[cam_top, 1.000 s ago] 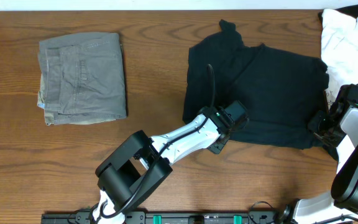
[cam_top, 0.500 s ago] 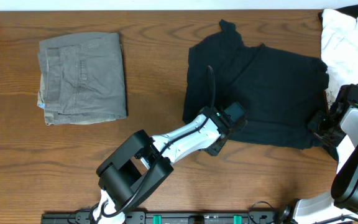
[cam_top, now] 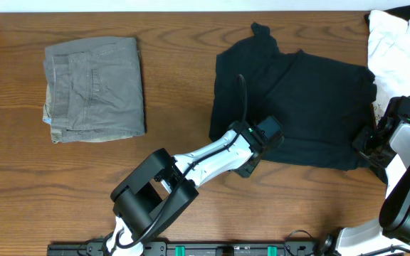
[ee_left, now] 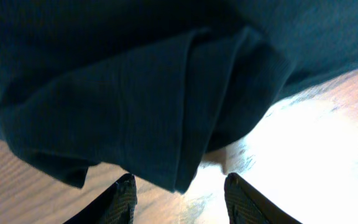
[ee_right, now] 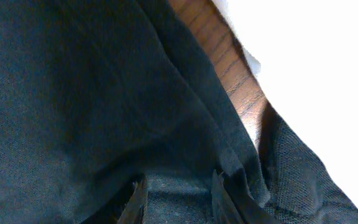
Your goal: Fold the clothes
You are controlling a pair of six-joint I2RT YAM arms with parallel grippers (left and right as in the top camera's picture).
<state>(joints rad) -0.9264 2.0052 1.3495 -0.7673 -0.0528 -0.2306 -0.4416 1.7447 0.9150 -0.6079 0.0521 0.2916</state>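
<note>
Plain black short-sleeved T-shirt [cam_top: 312, 99] is lying rumpled on the right half of the worktop [cam_top: 176, 85]. Left gripper [ee_left: 182, 196] is sitting open at its front edge, with a fold tip poking between the jaws. Right gripper [ee_right: 180, 198] is straddling fabric at its right edge; can't tell if it's pinching.

Nothing looks different from the pictures before. The left gripper [ee_left: 180, 198], the right gripper [ee_right: 178, 200] and the black T-shirt [cam_top: 312, 107] show no move, and no fold is new.
</note>
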